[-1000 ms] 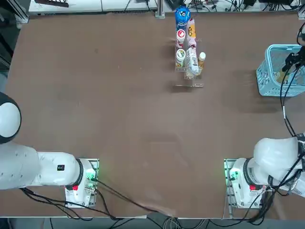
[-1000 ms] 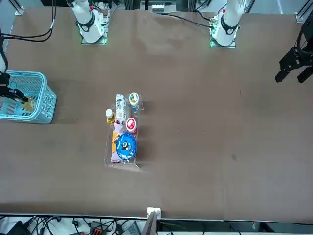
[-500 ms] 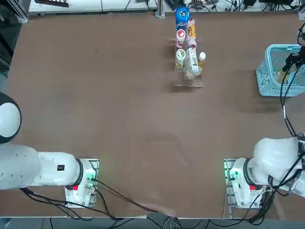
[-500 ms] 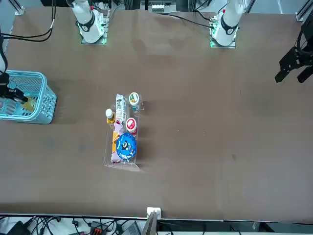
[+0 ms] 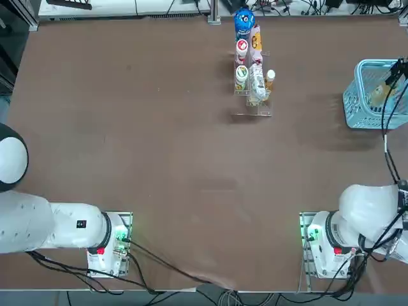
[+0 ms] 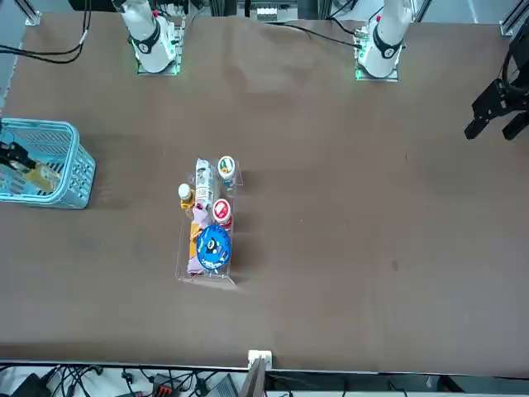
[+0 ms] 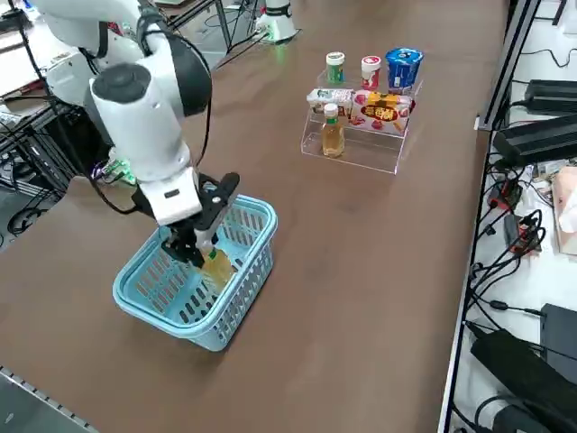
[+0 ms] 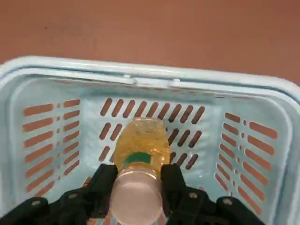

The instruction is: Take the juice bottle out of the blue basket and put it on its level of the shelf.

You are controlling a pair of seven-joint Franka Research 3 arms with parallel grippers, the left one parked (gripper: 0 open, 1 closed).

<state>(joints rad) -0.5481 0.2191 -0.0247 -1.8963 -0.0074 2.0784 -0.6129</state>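
Note:
The juice bottle (image 8: 140, 152), pale yellow with a white cap, hangs upright inside the blue basket (image 8: 243, 140), and my right gripper (image 8: 138, 187) is shut on its neck just below the cap. From the right side, the right gripper (image 7: 200, 246) holds the juice bottle (image 7: 217, 269) at about rim height of the blue basket (image 7: 236, 302). Overhead, the blue basket (image 5: 356, 109) sits at the table's right edge with the juice bottle (image 5: 380, 94) in it. The clear stepped shelf (image 5: 254, 109) stands at the far middle of the table.
The shelf (image 7: 361, 149) carries several items: a blue-topped bottle (image 7: 403, 67), two small round-capped pots, flat packets, and a white-capped bottle of more orange juice (image 7: 333, 130) on its lowest step. Cables and equipment lie beyond the table's edge.
The right gripper, with the bottle in it, has risen a little, with hardly any sideways movement. The basket and shelf have stayed put.

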